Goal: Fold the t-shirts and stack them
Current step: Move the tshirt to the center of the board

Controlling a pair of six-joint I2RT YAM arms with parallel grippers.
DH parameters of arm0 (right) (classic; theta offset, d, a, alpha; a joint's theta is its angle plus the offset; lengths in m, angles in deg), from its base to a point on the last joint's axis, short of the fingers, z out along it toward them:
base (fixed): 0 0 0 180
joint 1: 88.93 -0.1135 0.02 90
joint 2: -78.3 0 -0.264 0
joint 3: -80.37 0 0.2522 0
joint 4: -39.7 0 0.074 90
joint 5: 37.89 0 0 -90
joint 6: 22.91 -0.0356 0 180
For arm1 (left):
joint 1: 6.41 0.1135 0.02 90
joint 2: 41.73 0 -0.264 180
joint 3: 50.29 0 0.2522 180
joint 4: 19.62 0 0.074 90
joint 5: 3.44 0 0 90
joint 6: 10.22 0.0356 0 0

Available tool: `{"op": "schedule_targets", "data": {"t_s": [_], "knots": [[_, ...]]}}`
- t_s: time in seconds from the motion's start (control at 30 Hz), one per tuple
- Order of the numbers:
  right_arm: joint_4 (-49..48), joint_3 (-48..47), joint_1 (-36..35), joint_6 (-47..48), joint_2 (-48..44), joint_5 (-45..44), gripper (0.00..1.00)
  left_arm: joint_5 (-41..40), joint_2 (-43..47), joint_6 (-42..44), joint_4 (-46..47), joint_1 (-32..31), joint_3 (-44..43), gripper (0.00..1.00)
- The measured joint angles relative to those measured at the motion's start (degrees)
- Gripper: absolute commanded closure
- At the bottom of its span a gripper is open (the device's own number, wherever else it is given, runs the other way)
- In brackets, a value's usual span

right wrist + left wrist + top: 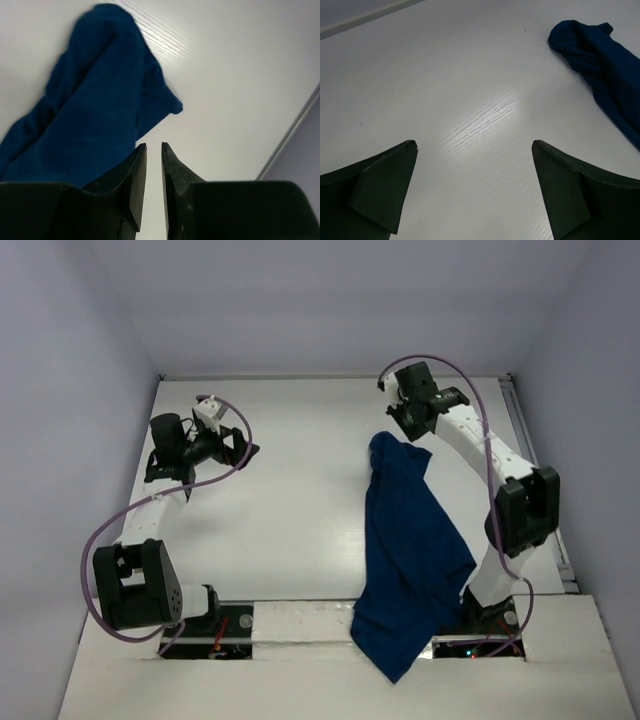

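Count: one t-shirt (pixel 410 550), two arms, one white counter (pixel 290 520). One purple cable (pixel 95 540) loops along the left arm; the right arm carries another.

T-shirt: dark navy, not folded, bunched into a long crumpled strip on the right half of the counter. Its narrow far end lies just below the right arm's wrist. The cloth widens toward the near side, and its lowest part drapes over the counter's near edge beside the right arm's base. No print shows on the visible side. In the left wrist view the t-shirt (pixel 605 65) lies well off to the upper right. In the right wrist view it (pixel 90 100) fills the left side, just beyond the jaw tips.

Left arm (pixel 150 520): base at near left, forearm running up the left side of the counter, wrist turned so the left jaws face right, across bare counter. Left jaws stand wide apart, with nothing between them, well apart from the t-shirt.

Right arm (pixel 500 470): base at near right, elbow raised by the right edge, forearm reaching to the far side, wrist bent down over the t-shirt's far end. Right jaws are parted by a narrow gap only. White counter shows through the gap and no cloth is gripped. The left-hand tip is close against the fabric's edge; I cannot tell whether it touches.
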Motion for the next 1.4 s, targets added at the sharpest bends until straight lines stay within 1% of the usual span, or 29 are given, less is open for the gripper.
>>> {"op": "schedule_targets", "data": {"t_s": [0.13,0.17,0.23,0.27,0.3,0.33,0.37,0.4,0.43,0.53,0.63,0.87,1.0,1.07,1.23,1.4], "knots": [[2.1,2.3,-1.9,0.4,-7.6,5.9,0.74,0.7,0.5,0.0,0.1,0.0,0.0,0.01],[2.6,3.0,-2.4,0.5,-9.0,7.6,0.71,0.8,0.5,0.0,0.1,0.0,0.0,0.01],[3.9,4.8,-3.4,1.1,-10.7,11.7,0.71,0.9,0.5,0.0,0.1,0.0,0.0,0.01],[4.5,5.7,-3.8,1.4,-10.7,13.2,0.64,0.9,0.5,0.0,0.1,0.0,0.0,0.01],[5.1,6.8,-4.3,1.6,-10.4,15.1,0.64,0.9,0.5,0.0,0.2,-0.1,0.0,0.01],[5.7,7.9,-4.9,2.0,-9.7,16.5,0.57,0.9,0.5,0.0,0.2,-0.2,0.0,0.01],[6.2,8.8,-5.1,2.1,-8.8,17.6,0.37,0.8,0.5,0.0,0.2,-0.2,0.0,0.01],[6.7,9.7,-5.4,2.1,-7.6,18.8,0.33,0.8,0.5,0.0,0.2,-0.3,0.0,0.01],[7.3,10.6,-5.7,2.8,-6.3,20.0,0.19,0.8,0.5,0.0,0.3,-0.3,0.0,0.01],[8.3,13.6,-6.6,3.5,-3.3,22.5,0.19,0.8,0.5,0.0,0.3,-0.4,0.0,0.01],[8.4,18.6,-8.2,3.7,-2.6,22.9,0.22,0.8,0.5,0.0,0.5,-0.5,0.0,0.01],[8.4,26.4,-16.6,2.3,-4.7,22.8,0.25,0.6,0.5,0.0,1.1,-0.5,0.4,0.01],[8.2,27.1,-21.1,0.8,-6.8,23.0,0.25,0.6,0.5,0.0,1.1,-0.5,0.9,0.01],[8.2,27.1,-22.1,0.2,-6.9,23.0,0.25,0.6,0.5,0.0,1.1,-0.5,0.9,0.01],[8.0,27.1,-22.3,-1.1,-6.6,22.7,0.25,0.6,0.5,0.0,1.4,-0.5,1.2,0.01],[7.3,27.0,-22.4,-2.5,-3.6,19.7,0.28,0.6,0.5,-0.3,1.6,-0.5,1.4,0.01]]}}
